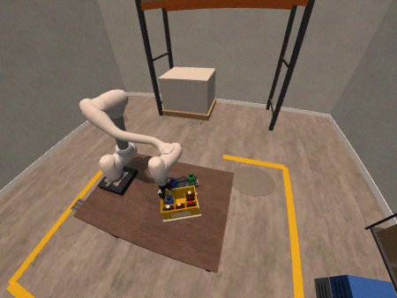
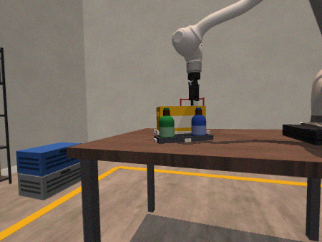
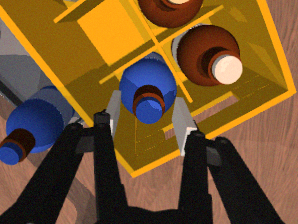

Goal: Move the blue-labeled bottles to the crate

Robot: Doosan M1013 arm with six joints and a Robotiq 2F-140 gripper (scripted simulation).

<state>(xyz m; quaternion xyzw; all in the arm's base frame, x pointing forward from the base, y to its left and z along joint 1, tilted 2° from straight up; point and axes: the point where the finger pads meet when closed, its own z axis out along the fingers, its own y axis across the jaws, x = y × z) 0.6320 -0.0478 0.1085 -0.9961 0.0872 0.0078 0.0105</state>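
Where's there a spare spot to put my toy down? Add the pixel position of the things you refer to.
The crate (image 1: 178, 189) (image 2: 175, 110) (image 3: 281, 56) has one empty cell, between its blue bottle (image 1: 168, 200) (image 3: 147, 82) and a brown bottle (image 1: 190, 197). The tray (image 1: 183, 185) (image 2: 182, 137) has a gap between its green and blue bottles. It's crowded where the gripper (image 1: 166, 194) (image 2: 192, 104) (image 3: 147, 105) surrounds the crate's blue bottle.
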